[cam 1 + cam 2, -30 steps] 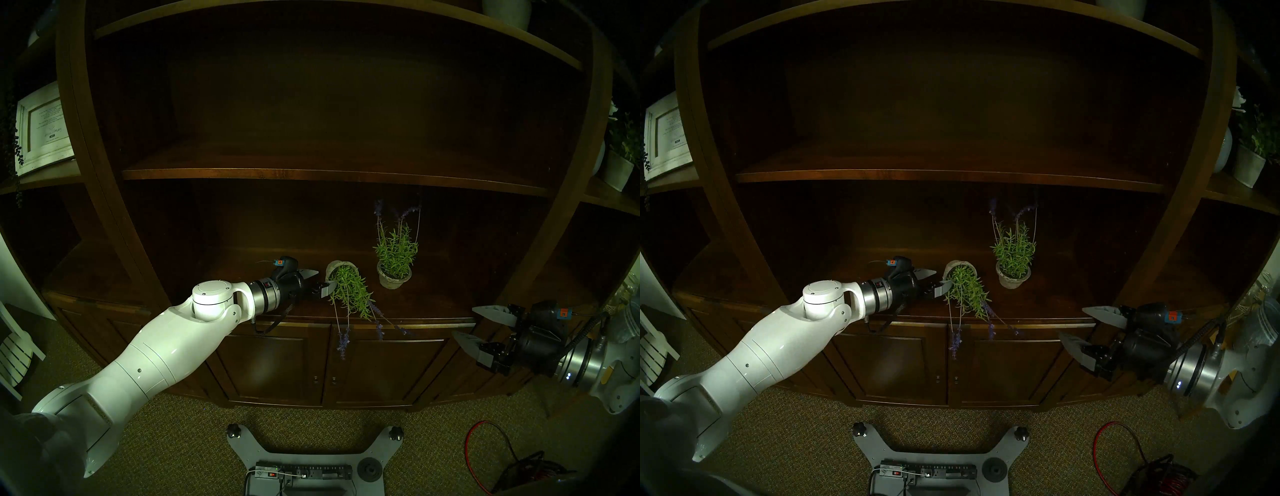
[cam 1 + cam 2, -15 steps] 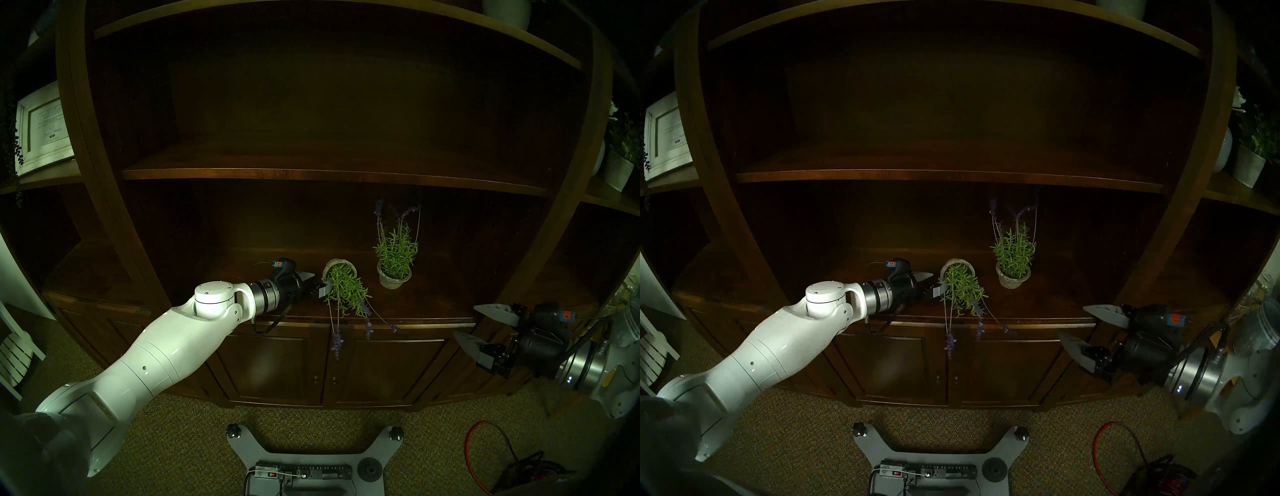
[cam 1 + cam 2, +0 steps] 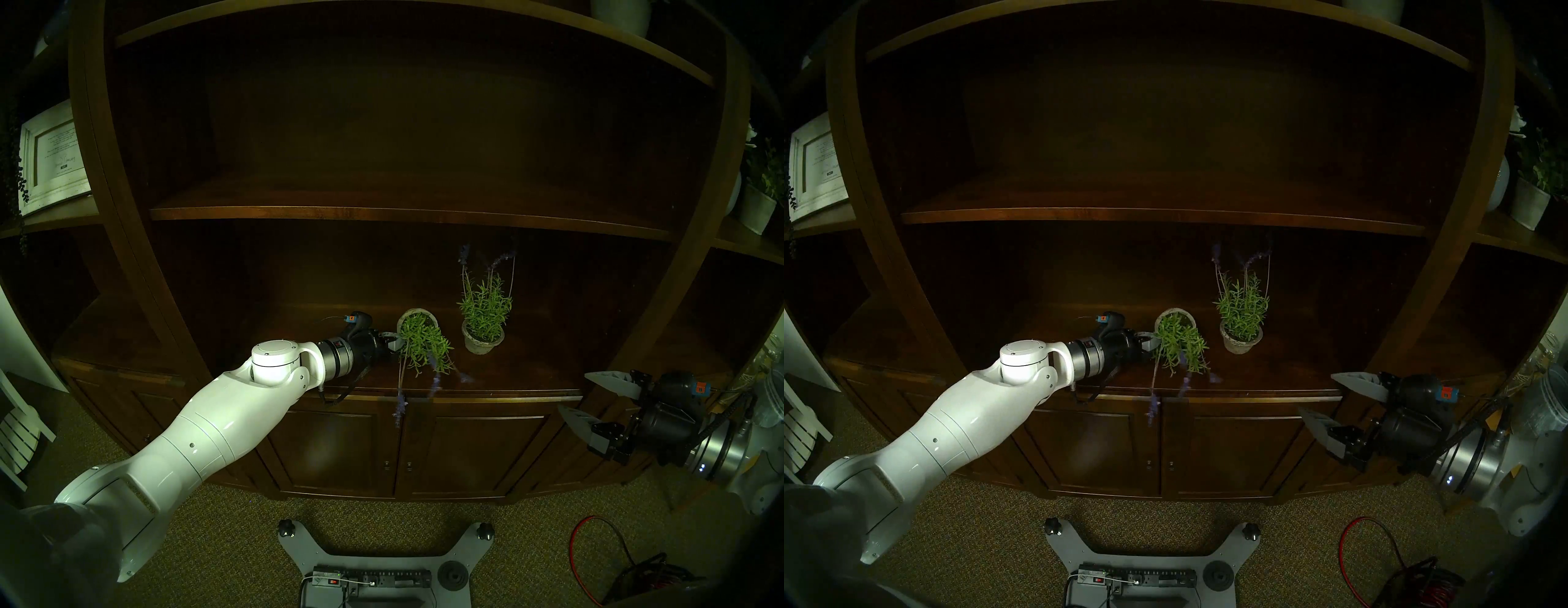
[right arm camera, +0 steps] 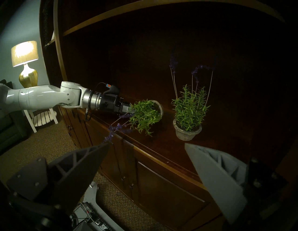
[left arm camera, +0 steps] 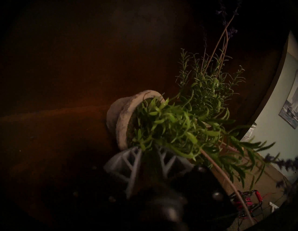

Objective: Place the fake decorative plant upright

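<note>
A fake lavender plant [image 3: 424, 346] in a grey stone pot [image 3: 418, 319] lies tipped on the dark wood cabinet top [image 3: 522, 382], its purple flower stems hanging over the front edge. My left gripper [image 3: 392, 341] is shut on its green stems just at the pot's rim; the left wrist view shows both fingers [image 5: 129, 161] pressed into the foliage [image 5: 174, 125]. The pot is still tilted, its mouth facing forward. A second, matching plant [image 3: 485, 310] stands upright to its right. My right gripper [image 3: 573, 392] is open and empty, off the cabinet's right front.
A shelf board [image 3: 382, 212] runs low above the plants. A framed picture [image 3: 51, 157] stands in the left bay and a white potted plant [image 3: 759, 204] in the right bay. My base with a power strip [image 3: 373, 581] and a red cable [image 3: 594, 552] lie on the carpet.
My left arm moved forward and its wide-open fingers closed on the tipped plant. The plant turned, its flower stems swinging left and back. The right gripper drifted slightly right.
</note>
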Robot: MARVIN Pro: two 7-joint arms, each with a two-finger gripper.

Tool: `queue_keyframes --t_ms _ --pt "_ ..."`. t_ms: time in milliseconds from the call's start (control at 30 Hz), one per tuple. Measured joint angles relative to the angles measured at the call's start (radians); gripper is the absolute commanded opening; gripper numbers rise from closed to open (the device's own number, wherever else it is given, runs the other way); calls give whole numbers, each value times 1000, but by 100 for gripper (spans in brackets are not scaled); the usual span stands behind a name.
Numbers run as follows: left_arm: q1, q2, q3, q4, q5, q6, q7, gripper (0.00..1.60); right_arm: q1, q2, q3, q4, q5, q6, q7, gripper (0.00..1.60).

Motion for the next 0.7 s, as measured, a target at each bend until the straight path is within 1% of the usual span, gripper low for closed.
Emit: queue_keyframes --t_ms 33,67,100,133,167,400,700 --pt "-1 -3 0 2 1 0 -2 60 8 -1 -7 -1 -5 0 -1 160" --pt "-2 -4 0 3 1 0 -2 60 11 -1 -10 -2 -7 0 -1 160" --pt "-2 -4 0 3 1 0 -2 55 13 -1 -12 -2 -9 0 -1 160" --pt "-3 -5 0 4 2 -1 -3 40 17 -2 -16 -3 -11 0 -1 160" --pt "-3 -6 0 5 2 -1 -4 0 23 -2 -21 -3 -15 0 -1 160" --pt "7 2 -10 -12 -7 -2 -7 0 46 -2 -40 -6 -32 0 -2 160" --pt "74 43 -53 -113 -63 7 -5 0 65 -2 -43 -10 -46 0 -2 160"
